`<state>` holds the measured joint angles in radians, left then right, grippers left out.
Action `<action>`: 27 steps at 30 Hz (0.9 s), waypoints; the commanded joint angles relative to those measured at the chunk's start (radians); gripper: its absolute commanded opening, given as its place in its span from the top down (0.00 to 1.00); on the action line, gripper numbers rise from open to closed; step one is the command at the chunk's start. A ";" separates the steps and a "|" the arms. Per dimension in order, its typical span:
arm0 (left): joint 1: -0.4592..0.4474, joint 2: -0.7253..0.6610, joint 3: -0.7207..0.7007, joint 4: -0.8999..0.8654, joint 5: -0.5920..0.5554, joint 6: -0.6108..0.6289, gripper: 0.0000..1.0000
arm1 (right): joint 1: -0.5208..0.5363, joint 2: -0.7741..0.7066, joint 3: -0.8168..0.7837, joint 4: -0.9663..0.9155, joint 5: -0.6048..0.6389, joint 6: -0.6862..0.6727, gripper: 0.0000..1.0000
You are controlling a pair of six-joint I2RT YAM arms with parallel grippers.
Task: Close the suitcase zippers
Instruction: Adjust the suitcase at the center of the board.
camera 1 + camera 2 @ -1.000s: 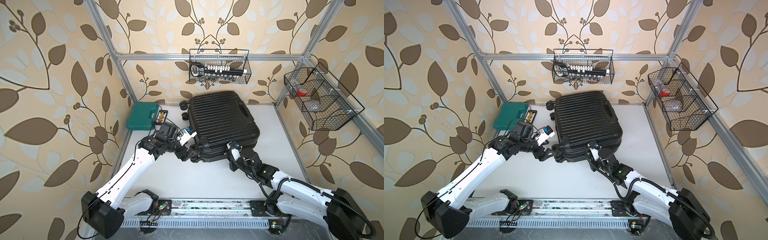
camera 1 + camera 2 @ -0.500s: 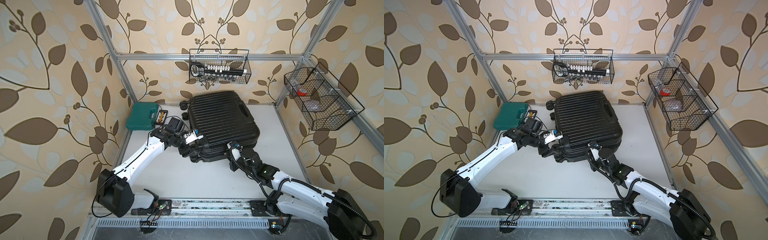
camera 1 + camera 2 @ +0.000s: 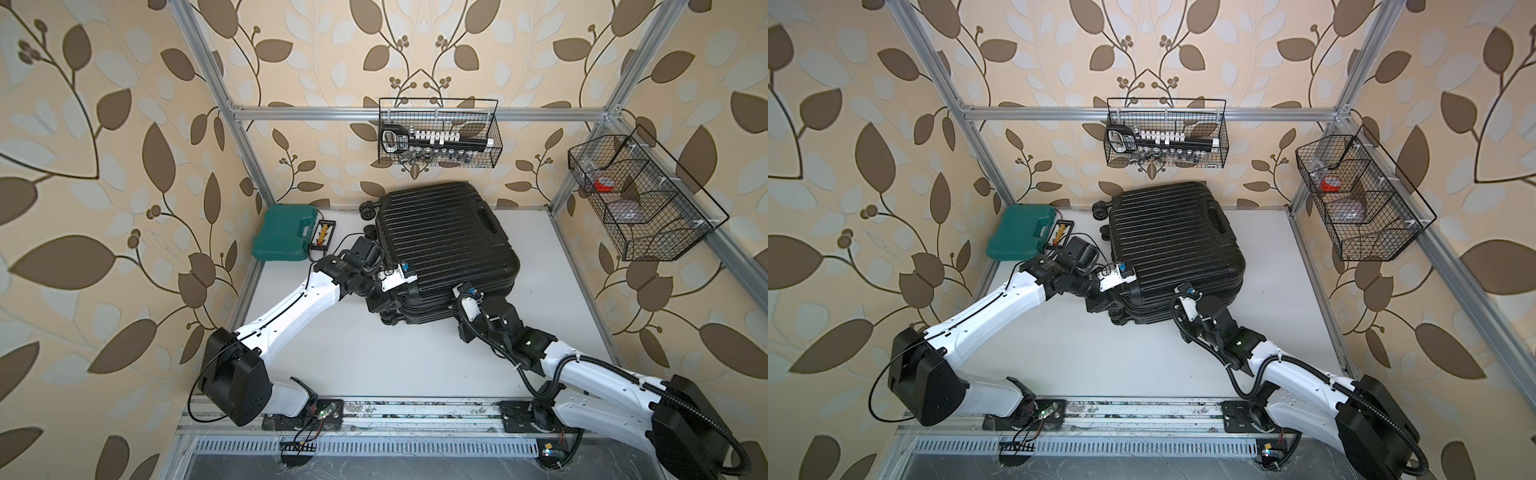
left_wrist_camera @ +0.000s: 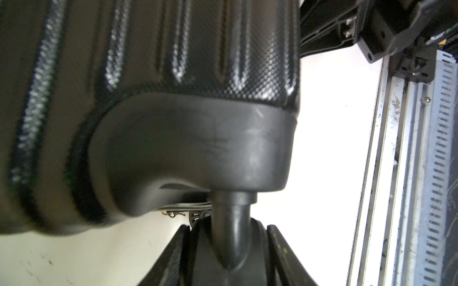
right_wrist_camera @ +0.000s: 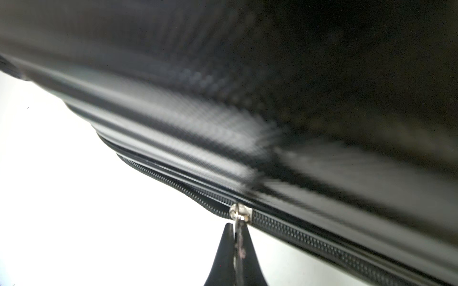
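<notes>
The black ribbed suitcase [image 3: 440,241] [image 3: 1171,241] lies flat at the back middle of the white table. My left gripper [image 3: 375,304] [image 3: 1096,305] is at its near-left corner. In the left wrist view its two fingers press on either side of a caster wheel [image 4: 230,247] under the corner cap. My right gripper [image 3: 459,292] [image 3: 1177,292] is at the suitcase's near edge. In the right wrist view the right gripper [image 5: 235,226] is shut on the silver zipper pull [image 5: 239,222], which hangs from the slider on the zippers' black track [image 5: 322,242].
A teal tool case [image 3: 286,232] and a small bit holder [image 3: 324,235] lie left of the suitcase. Wire baskets hang on the back wall [image 3: 438,141] and the right wall [image 3: 640,199]. A metal rail [image 3: 415,411] runs along the table's front edge.
My left arm has swung right to the suitcase's near-left corner and its jaws have narrowed onto the wheel. The right arm keeps its hold on the zipper pull and has not moved.
</notes>
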<state>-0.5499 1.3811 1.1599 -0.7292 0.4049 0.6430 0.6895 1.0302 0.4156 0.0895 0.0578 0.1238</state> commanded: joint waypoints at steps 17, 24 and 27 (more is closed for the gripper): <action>-0.216 -0.070 -0.061 0.466 -0.180 -0.716 0.73 | 0.049 -0.045 -0.037 0.156 -0.229 0.013 1.00; -0.247 -0.040 -0.076 0.580 -0.182 -0.803 0.73 | 0.083 -0.057 -0.069 0.213 -0.235 0.059 1.00; -0.260 -0.020 -0.076 0.618 -0.163 -0.828 0.73 | 0.099 -0.063 -0.081 0.239 -0.240 0.081 1.00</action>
<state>-0.8074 1.3582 1.0580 -0.3763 0.2604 -0.0654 0.7551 0.9920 0.3408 0.1997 -0.0933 0.1764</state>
